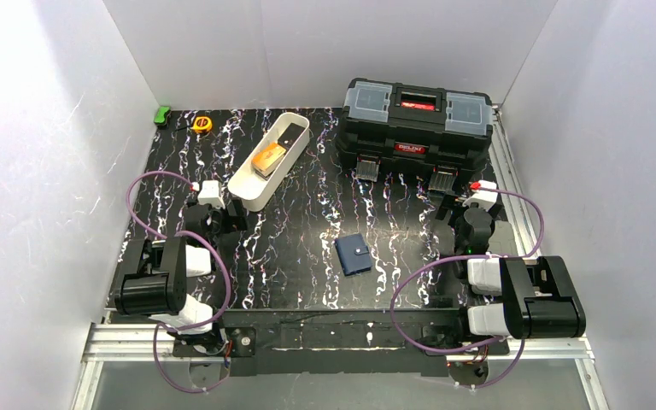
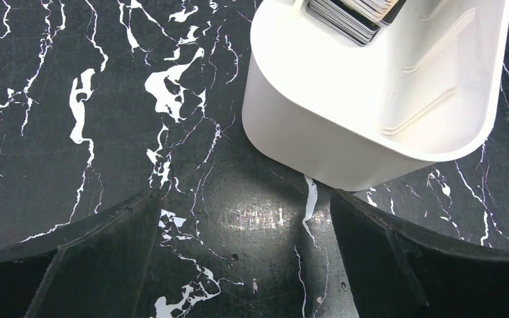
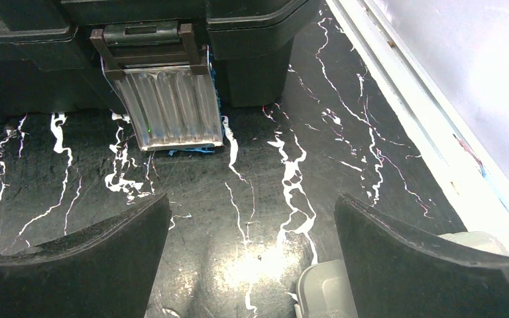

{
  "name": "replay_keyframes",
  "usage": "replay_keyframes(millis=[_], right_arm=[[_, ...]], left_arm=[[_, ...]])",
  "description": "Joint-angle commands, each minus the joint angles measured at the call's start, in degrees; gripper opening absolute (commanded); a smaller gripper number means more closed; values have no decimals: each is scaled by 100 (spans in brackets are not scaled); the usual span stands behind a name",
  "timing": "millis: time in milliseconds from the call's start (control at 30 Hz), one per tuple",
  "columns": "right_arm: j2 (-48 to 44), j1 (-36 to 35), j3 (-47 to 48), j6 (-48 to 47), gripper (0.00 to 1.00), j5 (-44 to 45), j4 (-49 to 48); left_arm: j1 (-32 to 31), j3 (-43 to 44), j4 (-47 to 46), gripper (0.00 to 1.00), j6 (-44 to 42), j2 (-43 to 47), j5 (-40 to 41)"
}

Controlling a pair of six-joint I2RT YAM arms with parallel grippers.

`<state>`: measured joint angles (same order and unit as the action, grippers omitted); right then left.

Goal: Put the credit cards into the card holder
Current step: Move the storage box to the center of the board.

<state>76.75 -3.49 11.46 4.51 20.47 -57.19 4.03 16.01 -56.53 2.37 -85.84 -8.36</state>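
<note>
Both the left hand (image 2: 245,225) and right hand (image 3: 252,225) gape wide, empty; cards (image 1: 269,159) lie in the tray (image 1: 252,195), wallet (image 1: 353,254) closed on tabletop (image 1: 290,248).

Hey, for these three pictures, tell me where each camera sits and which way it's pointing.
Top external: above, behind the bases, looking down on the table, white tray, toolbox, card holder; left arm and right arm show.
Left wrist: low over the table, facing the tray's near end and credit cards; left gripper open at the bottom.
Right wrist: low, facing the toolbox's latch; right gripper open at the bottom.
Shared: top and left wrist see the tray; top and right wrist, the toolbox.
</note>
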Motion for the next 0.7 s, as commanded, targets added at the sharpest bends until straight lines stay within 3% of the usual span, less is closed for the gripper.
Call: replay_keyframes(millis=[0,267,333,400,500,567,667], right_arm=[[-41,-3,188,67,100,134,-291],[-221,-2,124,92,100,239,-258],[-355,-6,-40,6,100,68,-497],[-623,-126,-54,-55,100,471,-345],[-1478,-263,805,453,100,600,2081],[-1730,-266,1372,990,100,606,3294],[-2098,-275,1781,1382,100,-10,3920]], left_arm=[[-25,122,-109,99,-76,65,45],[-29,113,-173,99,-89,63,-1],[-4,249,130,99,-286,259,-746],[27,1060,1657,99,-709,366,-1747],[-138,3205,5843,99,-2201,-76,-2976],[-248,4402,7683,99,-2543,-480,-2592],[-238,5711,9377,99,-3156,-675,-2236]])
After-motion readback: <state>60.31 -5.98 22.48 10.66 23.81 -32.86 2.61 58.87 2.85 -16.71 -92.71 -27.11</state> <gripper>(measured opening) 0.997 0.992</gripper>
